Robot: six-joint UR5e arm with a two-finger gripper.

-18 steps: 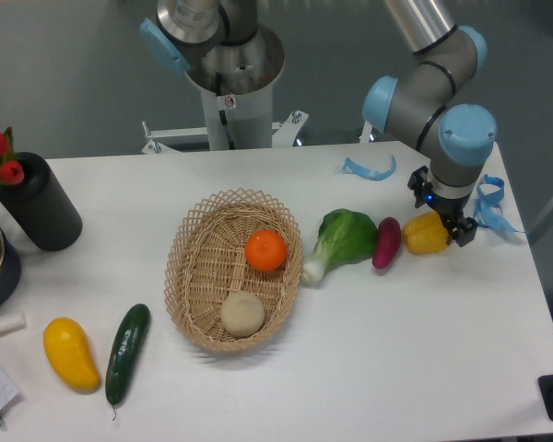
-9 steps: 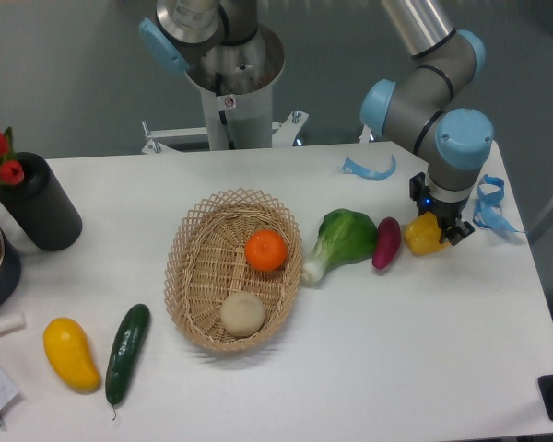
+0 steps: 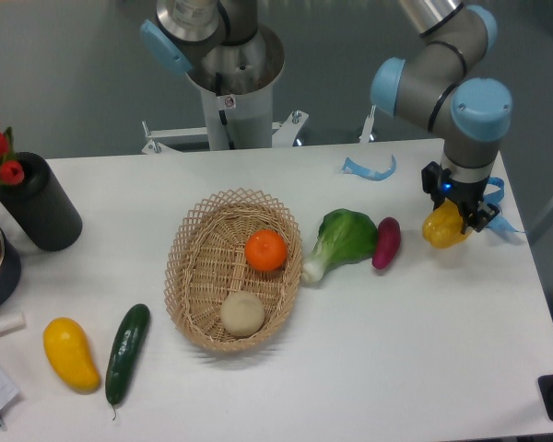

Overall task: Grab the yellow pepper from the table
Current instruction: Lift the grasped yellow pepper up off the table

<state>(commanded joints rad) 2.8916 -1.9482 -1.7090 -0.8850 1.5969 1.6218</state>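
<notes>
One gripper point(image 3: 460, 214) clasps yellow pepper point(image 3: 442, 227) — near table point(image 3: 535, 276) edge.

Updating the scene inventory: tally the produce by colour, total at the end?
Yellow: 2, the yellow pepper in the claw, and the squash
Green: 2, bok choy, cucumber
Orange: 1, orange
Purple: 1, eggplant
Beige: 1, round item in the basket
Total: 7

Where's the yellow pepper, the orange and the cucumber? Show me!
yellow pepper point(image 3: 441, 229): fixed camera view, on its glossy front lobe below the fingers.
orange point(image 3: 265, 250): fixed camera view, middle of the fruit in the basket.
cucumber point(image 3: 127, 352): fixed camera view, middle of its dark green body.
</notes>
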